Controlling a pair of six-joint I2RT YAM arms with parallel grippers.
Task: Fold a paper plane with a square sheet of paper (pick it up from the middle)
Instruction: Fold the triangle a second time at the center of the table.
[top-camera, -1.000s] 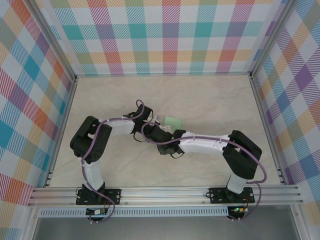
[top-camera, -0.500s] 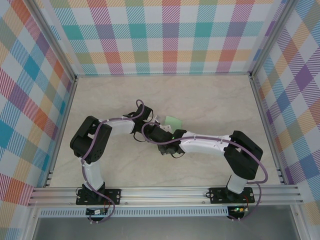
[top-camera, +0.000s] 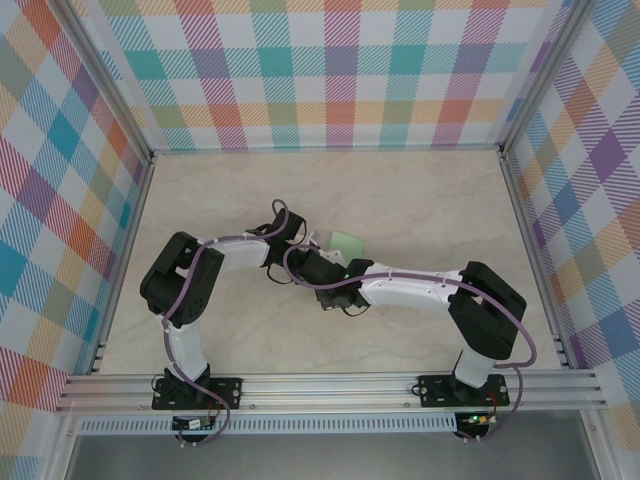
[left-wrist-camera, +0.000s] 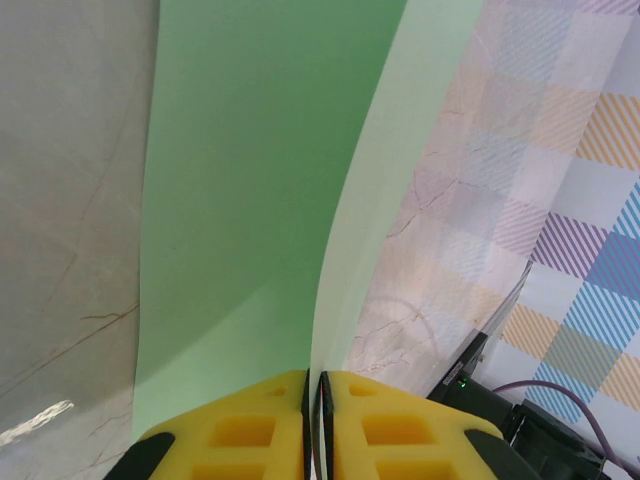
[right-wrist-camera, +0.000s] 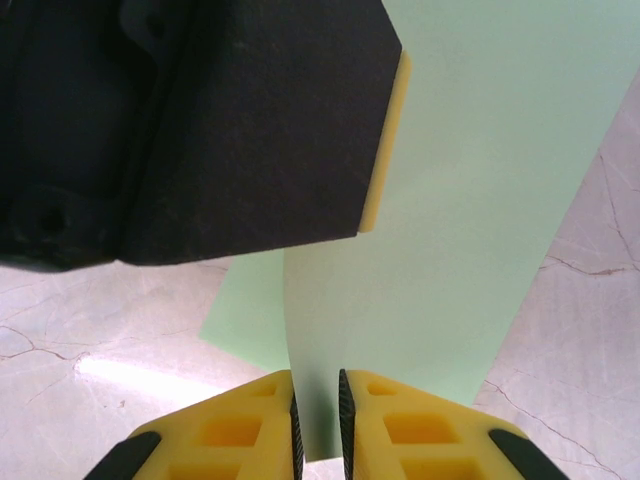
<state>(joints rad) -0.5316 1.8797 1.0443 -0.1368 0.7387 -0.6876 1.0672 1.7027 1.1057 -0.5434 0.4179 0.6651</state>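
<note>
Two-handed folding, I judge: left gripper (left-wrist-camera: 314, 400) clamps the square sheet of paper (left-wrist-camera: 250, 180); right gripper (right-wrist-camera: 315, 412) straddles its edge, grip unclear. Next, align edges before creasing.

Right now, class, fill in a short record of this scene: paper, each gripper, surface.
Paper: pale green square sheet of paper, bent along its length
Left gripper: shut on the paper's near edge
Right gripper: jaws narrowly apart, the paper's edge between them
Surface: marbled beige table
</note>
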